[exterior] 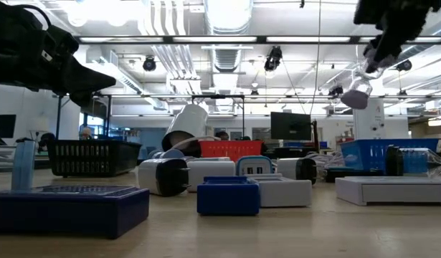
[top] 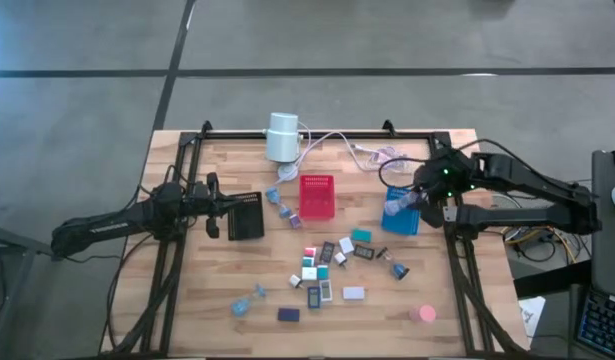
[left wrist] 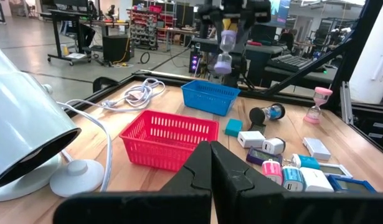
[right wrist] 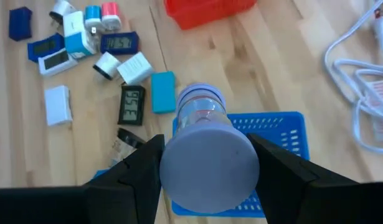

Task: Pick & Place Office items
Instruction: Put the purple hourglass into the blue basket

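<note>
My right gripper (top: 412,203) hangs above the blue tray (top: 400,222), shut on a lavender-capped sand timer (right wrist: 207,146), which also shows in the left wrist view (left wrist: 223,51) and the low view (exterior: 358,92). The other office items (top: 327,268) lie scattered on the wooden table between the trays and its near edge; among them are small blocks, a teal block (right wrist: 163,92) and a pink sand timer (top: 421,314). My left gripper (top: 215,206) waits, shut, just left of the black tray (top: 245,215), holding nothing. My right gripper pinches the sand timer between its two fingers (right wrist: 144,165), which come from above and point down along it. The near end cap (right wrist: 210,162) sits between them. The timer is lifted clear, hanging below the fingers (exterior: 374,54) over the blue tray (right wrist: 284,134).
The red tray (top: 316,196) stands at the table's middle, between the black and blue ones. A white cylinder (top: 282,137) with a cable (top: 357,150) lies at the far edge. A dark frame (top: 177,250) borders the table. Bare wood (top: 217,270) lies near the left front.
</note>
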Controlling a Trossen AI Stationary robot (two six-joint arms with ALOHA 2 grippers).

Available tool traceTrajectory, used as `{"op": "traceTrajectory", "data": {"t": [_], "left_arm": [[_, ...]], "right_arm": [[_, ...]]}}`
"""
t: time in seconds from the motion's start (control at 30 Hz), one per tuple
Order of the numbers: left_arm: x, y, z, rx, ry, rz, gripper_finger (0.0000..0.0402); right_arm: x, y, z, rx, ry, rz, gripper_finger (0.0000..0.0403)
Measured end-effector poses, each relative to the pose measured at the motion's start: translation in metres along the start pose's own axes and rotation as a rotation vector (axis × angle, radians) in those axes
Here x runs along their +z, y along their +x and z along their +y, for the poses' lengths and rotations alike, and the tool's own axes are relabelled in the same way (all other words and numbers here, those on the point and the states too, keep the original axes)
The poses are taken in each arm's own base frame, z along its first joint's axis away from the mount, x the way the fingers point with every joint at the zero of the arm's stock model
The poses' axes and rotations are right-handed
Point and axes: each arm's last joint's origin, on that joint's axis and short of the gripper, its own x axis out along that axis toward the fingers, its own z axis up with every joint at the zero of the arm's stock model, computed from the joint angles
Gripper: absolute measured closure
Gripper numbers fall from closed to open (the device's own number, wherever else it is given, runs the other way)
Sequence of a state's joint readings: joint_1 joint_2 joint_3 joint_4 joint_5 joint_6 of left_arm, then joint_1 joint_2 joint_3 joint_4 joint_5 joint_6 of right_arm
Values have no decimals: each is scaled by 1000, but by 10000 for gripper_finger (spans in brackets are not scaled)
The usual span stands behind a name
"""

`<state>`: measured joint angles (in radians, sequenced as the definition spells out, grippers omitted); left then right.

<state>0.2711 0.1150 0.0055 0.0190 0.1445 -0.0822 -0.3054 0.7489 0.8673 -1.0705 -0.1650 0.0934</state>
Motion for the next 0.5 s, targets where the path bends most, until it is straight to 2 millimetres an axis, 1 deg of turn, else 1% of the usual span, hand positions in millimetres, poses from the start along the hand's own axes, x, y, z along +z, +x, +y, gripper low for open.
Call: {"op": "traceTrajectory", "data": {"t": [0.13,0.23,0.5], "left_arm": [[0,0,0,0,0,0,401],[0,0,0,0,0,0,401],[0,0,0,0,0,0,401]], "right_arm": [[-21,11,-4,6,12,-3,208],[-31,17,-4,60,7,-46,208],[-42,4,-2,94,23,-160,208]]}}
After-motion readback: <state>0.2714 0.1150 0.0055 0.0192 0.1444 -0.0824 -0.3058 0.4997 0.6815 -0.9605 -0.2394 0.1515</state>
